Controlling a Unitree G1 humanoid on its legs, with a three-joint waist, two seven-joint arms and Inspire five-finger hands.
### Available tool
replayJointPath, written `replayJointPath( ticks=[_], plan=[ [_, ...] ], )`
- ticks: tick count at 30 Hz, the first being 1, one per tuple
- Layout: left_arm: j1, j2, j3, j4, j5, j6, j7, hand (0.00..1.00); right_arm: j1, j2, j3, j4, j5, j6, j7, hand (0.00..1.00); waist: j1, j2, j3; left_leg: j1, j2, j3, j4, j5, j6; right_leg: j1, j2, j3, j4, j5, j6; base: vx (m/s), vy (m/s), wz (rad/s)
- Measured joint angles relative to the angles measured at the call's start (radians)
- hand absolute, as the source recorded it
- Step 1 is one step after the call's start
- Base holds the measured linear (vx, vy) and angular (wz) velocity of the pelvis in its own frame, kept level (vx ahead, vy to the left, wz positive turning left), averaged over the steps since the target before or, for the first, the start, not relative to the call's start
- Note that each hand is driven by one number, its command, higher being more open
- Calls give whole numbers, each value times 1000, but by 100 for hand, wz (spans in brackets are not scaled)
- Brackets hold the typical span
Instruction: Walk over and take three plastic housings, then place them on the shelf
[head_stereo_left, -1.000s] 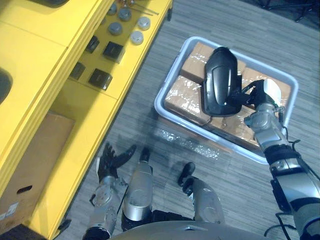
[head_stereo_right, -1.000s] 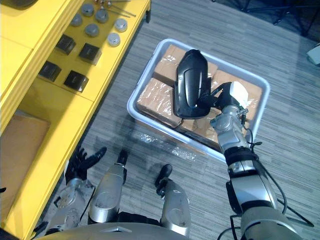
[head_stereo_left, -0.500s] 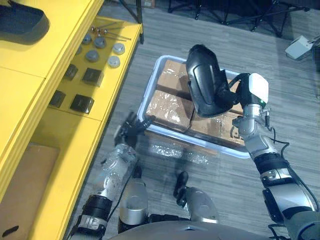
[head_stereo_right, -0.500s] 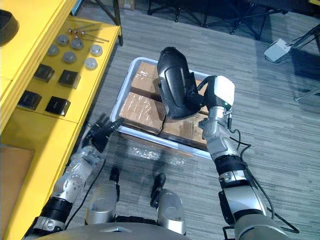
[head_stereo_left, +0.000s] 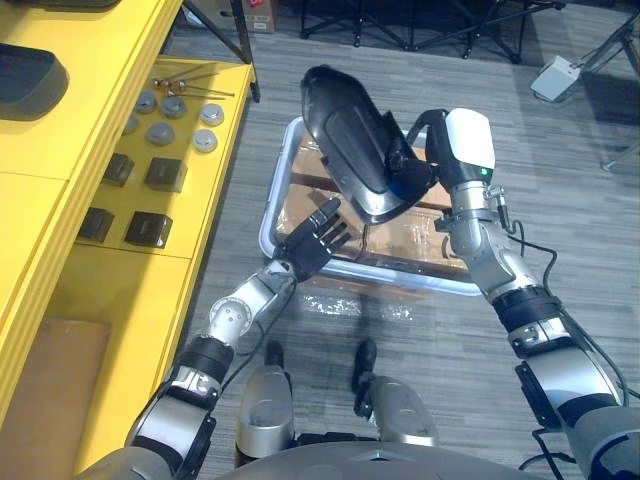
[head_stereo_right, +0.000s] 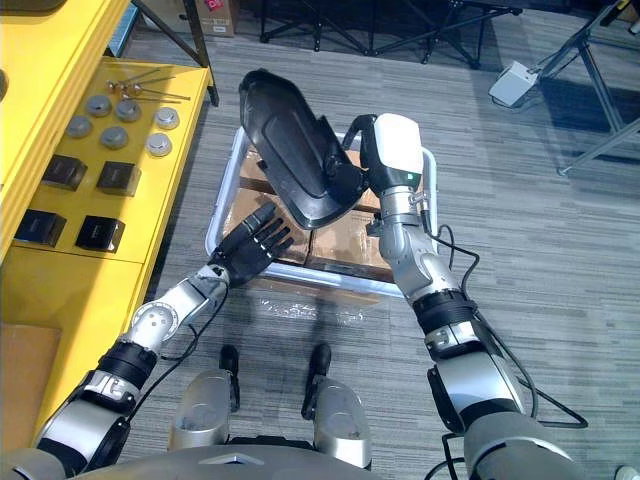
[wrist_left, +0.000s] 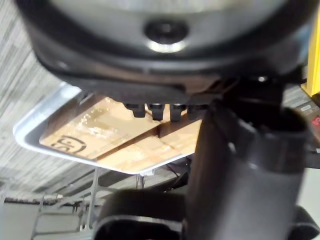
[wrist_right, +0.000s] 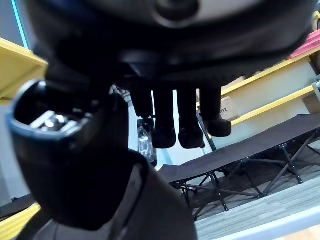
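We hold the black housing (head_stereo_left: 350, 140) in our right hand (head_stereo_left: 418, 168), fingers gripping it above the tray (head_stereo_left: 270, 205); our left hand (head_stereo_left: 310, 240) spreads its fingers open.

Both head cameras look steeply down, slightly offset, covering the pale grey plastic tray (head_stereo_left: 274, 202). Wrist cameras sight closely along my left hand (wrist_left: 240, 170) and right hand (wrist_right: 188, 116); the left shares that tray.

The housing (head_stereo_left: 348, 150) is glossy black plastic, the boxes (head_stereo_left: 405, 238) film-wrapped cardboard, the tray (head_stereo_left: 272, 205) smooth pale plastic.
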Motion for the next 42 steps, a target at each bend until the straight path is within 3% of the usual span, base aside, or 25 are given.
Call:
replayJointPath(
  ticks=[9,13,16,17,25,31,36,37,42],
  plan=[
    [-49,-10,-81,-28,-74,-78,-35,100,0,0,96,13,0,-27,0,0,-18,21,-11,0,-4,0,-1,1,2,-1,1,2,3,0,0,0,0,0],
    [-49,-14,-110,-26,-70,-80,-31,100,-1,9,121,14,3,-43,-1,0,-17,41,-23,0,-4,0,-1,2,3,-3,2,2,6,0,0,-35,-2,0],
    [-49,-25,-122,-26,-70,-109,4,100,-1,38,138,14,6,-43,-2,0,-17,41,-32,1,-2,1,0,2,2,-3,4,2,5,2,-3,-26,-6,-1],
    [-49,-27,-127,-25,-70,-123,11,0,-1,45,145,14,7,-43,-3,0,-17,42,-34,1,-2,2,0,2,2,-3,4,3,4,4,-3,0,0,0],
    [-48,-43,-128,1,-20,-172,104,0,13,87,157,13,12,-42,-28,0,-16,31,-66,0,-1,4,-2,4,3,23,13,5,-62,41,-4,-5,2,-2],
    [-32,-78,-130,27,30,-263,118,0,118,131,125,-80,52,-57,-69,0,-20,-7,-122,39,0,13,-36,8,-1,82,21,5,-150,77,-6,3,0,-1],
    [-21,-103,-131,27,105,-280,141,0,174,155,89,-92,50,-72,-86,0,-24,-21,-144,70,0,30,-74,21,-3,88,19,15,-152,77,-5,-8,9,-8],
    [-11,-110,-131,27,129,-281,145,0,197,154,86,-92,50,-85,-88,100,-24,-24,-148,84,-1,35,-86,25,-4,96,18,18,-152,76,-6,-16,12,-7],
    [30,-137,-121,27,137,-302,164,0,281,155,68,-119,51,-134,-90,100,-26,-39,-172,105,0,42,-110,32,-8,99,17,24,-152,73,-7,-3,13,-7]
  ],
)
